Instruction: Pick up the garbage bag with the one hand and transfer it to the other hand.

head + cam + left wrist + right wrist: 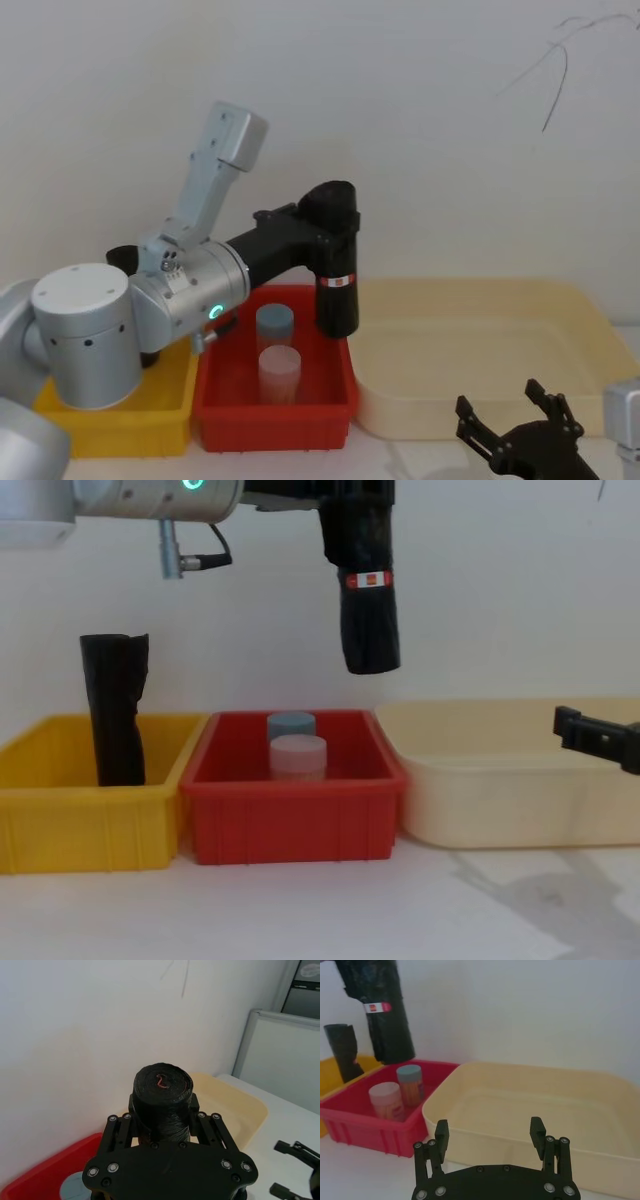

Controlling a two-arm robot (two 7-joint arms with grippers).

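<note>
Left gripper: the left gripper (pixel 325 228), on the arm with the green ring (pixel 215 311), is clamped round the upper part of the garbage bag (pixel 338 305), one finger on each side, above the label band (pixel 338 281).
Garbage bag: it hangs upright in the air over the far right corner of the red bin (pixel 270 425), with its lower end clear of the rim.
Right gripper: the right gripper (pixel 489 1135) sits low at the near right, in front of the cream tray (pixel 400 410). Its fingers are spread wide with nothing between them, and it is well apart from the roll.
Step in hand: the pick-up looks done, so the handover appears to be next.
Doing it well: the free lower half below the label is the obvious place for the right gripper to take hold. It should come in square to the roll with its fingers wide. The left should probably let go only once the right has closed firmly.
Risk: the roll looks smooth and a little squashy, so a shallow or skewed pinch may let it slip. A drop here would likely land among the two jars (pixel 278 350).
Surface: a white table (pixel 300 910) carries three containers in a row. The yellow bin (pixel 120 425) is on the left with a crumple-topped black roll (pixel 115 710) standing in it, the red bin is in the middle, and the cream tray is on the right.
Room: a plain white wall (pixel 420 100) stands close behind, with thin dark strands (pixel 555 80) at its upper right. A pale partition panel (pixel 280 1060) stands off to the right.
</note>
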